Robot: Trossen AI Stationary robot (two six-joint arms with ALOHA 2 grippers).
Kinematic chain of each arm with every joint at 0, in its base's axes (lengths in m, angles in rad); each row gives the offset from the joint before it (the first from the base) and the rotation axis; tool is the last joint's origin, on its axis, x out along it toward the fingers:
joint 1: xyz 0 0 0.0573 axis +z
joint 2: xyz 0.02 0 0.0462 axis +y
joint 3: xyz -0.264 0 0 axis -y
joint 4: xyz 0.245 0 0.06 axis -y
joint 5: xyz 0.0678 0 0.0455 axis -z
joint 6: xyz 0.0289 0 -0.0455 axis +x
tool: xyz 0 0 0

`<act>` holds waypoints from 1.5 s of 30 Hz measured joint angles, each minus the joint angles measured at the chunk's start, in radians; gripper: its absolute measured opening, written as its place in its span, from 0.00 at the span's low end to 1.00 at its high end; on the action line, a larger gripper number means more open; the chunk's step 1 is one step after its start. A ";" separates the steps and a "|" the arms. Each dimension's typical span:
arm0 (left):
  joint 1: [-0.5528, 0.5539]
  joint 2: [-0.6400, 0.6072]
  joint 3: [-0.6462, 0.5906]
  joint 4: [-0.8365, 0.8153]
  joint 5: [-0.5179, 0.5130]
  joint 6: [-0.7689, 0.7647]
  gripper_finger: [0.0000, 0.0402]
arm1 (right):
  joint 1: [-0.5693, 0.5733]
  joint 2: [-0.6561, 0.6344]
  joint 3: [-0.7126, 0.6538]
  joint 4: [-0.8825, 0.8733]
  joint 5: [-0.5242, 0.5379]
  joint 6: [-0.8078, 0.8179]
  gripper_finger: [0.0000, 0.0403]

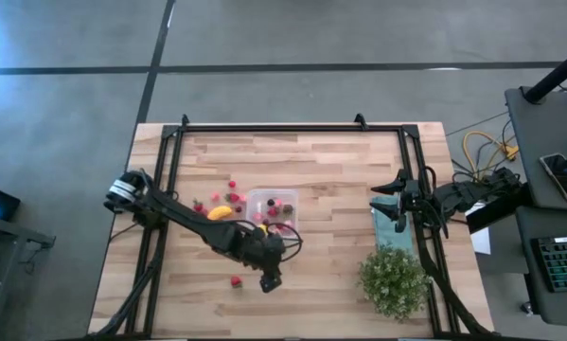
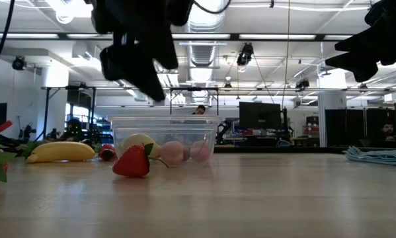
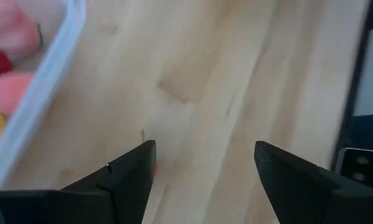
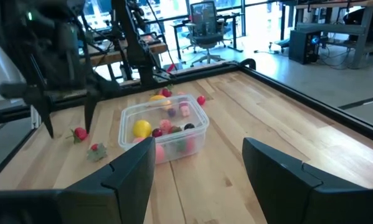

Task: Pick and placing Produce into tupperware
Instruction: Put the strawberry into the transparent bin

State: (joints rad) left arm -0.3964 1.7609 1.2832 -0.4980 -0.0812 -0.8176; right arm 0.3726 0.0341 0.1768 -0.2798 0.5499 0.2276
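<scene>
Both arms were dark, near-black, built of jointed segments. The left arm point(image 1: 198, 225) had a pale silver cylindrical cap at its base and thin black cables looping near its wrist. The right arm point(image 1: 463, 197) showed similar black cabling. Each gripper's fingers point(image 3: 133, 177) were matte black, wedge-shaped, tapering.

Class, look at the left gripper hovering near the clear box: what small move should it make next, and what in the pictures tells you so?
Probably lower the left gripper toward the strawberry lying on the table beside it. Its fingers are open and empty, the berry lies loose outside the tupperware, which already holds several pieces, and the right gripper waits open at the table's far side.
</scene>
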 joint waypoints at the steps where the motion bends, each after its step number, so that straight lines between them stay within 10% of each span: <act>1: -0.004 0.011 -0.001 -0.008 0.000 -0.013 0.64 | 0.000 0.000 0.000 0.001 0.000 0.000 0.58; 45: -0.016 0.086 -0.119 -0.001 -0.086 0.023 0.64 | 0.000 0.000 0.000 0.000 0.000 0.000 0.58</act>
State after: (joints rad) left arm -0.4126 1.8469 1.1646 -0.4989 -0.1676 -0.7945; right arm 0.3726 0.0342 0.1768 -0.2798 0.5502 0.2279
